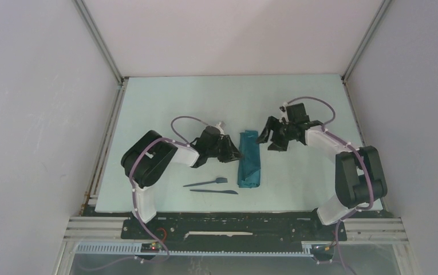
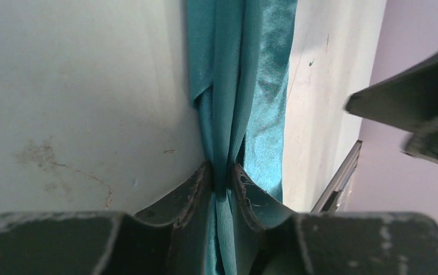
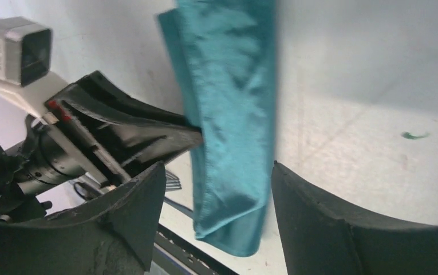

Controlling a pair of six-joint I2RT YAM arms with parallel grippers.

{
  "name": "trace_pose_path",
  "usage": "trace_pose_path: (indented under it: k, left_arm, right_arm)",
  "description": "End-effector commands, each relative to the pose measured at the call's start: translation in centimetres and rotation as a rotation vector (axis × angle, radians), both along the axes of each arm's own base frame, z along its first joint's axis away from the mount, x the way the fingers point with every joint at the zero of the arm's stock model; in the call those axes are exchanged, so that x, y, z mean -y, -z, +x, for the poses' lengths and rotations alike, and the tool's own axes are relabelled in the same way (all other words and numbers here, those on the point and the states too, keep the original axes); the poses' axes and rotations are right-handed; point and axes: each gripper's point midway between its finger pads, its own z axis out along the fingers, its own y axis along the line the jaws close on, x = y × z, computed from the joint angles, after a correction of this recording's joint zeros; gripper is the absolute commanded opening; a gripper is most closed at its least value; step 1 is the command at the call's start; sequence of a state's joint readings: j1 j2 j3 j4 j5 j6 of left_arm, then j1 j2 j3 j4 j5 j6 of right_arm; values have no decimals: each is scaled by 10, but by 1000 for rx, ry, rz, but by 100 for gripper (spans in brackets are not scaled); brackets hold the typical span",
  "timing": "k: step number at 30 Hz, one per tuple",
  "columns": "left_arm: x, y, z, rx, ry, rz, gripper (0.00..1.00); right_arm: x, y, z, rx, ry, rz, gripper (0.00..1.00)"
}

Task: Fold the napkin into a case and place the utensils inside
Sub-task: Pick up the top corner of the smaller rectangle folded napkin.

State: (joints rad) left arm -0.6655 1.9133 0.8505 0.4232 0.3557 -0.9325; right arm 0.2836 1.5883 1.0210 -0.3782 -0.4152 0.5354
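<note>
the napkin (image 1: 249, 160) lies in the middle of the bench (image 1: 165, 109) as a narrow folded strip, with the utensils (image 1: 205, 183) just to its left, nearer the front edge. the left fingers (image 2: 198, 188) are pinched narrow on a bunch of folds at the strip's left side. the right fingers (image 3: 139, 200) stand wide above the cloth, holding nothing. the cloth looks light, limp and slightly slick, so its layers will probably slide and splay unless several are pinched together at an edge or corner. i cannot tell how many layers the left fingers have caught, and any pocket opening is hidden. the right wrist view blurs along the cloth's edge.
</note>
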Motion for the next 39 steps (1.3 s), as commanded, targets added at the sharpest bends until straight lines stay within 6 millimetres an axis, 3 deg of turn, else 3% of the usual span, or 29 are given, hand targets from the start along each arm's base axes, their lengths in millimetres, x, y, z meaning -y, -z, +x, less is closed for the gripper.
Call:
trace_pose_path:
  k: [1, 7, 10, 18, 23, 30, 35, 39]
  left_arm:
    - [6, 11, -14, -109, -77, -93, 27]
    - [47, -8, -43, -200, -155, -351, 25]
    - [52, -14, -50, -186, -170, -377, 27]
    - [-18, -12, -38, -52, -241, -222, 45]
    - [-54, -13, -38, 20, -248, -116, 47]
    - [-77, -26, -40, 126, -228, 26, 50]
    - [-81, -36, -39, 169, -215, 59, 51]
    - [-79, -40, -39, 174, -207, 51, 52]
  right_arm:
    - [15, 24, -16, -70, -13, 157, 74]
    - [28, 27, -15, -29, -13, 99, 74]
    - [21, 20, -15, 20, -59, 23, 74]
    - [-8, 19, -3, 184, -242, -227, 62]
    - [-15, 27, 10, 229, -291, -346, 54]
    - [-26, 40, 11, 224, -344, -458, 53]
    - [-30, 48, 10, 200, -352, -470, 49]
    - [-35, 49, 6, 196, -357, -469, 55]
